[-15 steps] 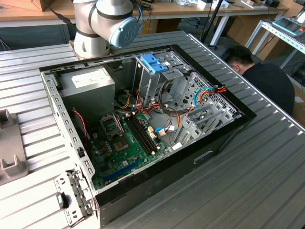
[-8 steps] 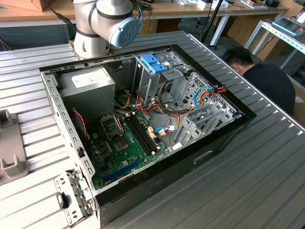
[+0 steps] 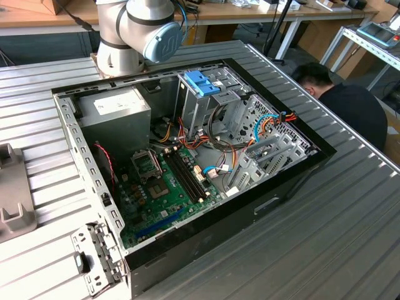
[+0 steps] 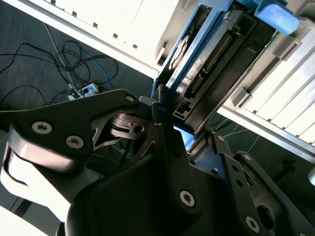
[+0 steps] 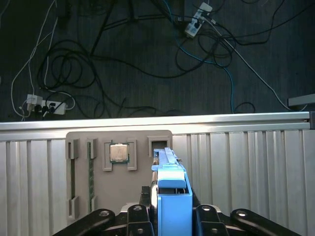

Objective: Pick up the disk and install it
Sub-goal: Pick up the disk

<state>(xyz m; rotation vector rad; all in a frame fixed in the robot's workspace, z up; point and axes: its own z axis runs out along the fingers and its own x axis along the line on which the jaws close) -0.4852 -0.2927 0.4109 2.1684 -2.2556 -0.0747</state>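
**Gripper (image 4: 183, 129) clamped on the disk (image 4: 209, 59)**

Black fingers (image 4: 165, 152) press on both flat faces of the disk, close to its connector (image 4: 184, 105), so the disk is pinched between them. In the first wrist view we see the disk edge-on, with its blue carrier (image 5: 173, 199) toward the camera. It is held over a grey tray (image 5: 98, 187) that carries a chip (image 5: 118, 152) and a memory stick (image 5: 90, 169). We cannot tell whether the far end of the disk touches the tray. The tray lies on a ribbed table (image 5: 256, 162), and beyond the table edge there are cables (image 5: 74, 64) on the floor. In the exterior view the open case (image 3: 206, 162) with its cage (image 3: 206, 106) stands on such a ribbed table.

We judge the disk to be stiff and rather heavy for its size. The metal faces give a firm hold, while the plastic carrier is smoother and may bend a little. The connector pins look fragile, so the hold should stay on the faces, away from the pins, and we should avoid shocks.
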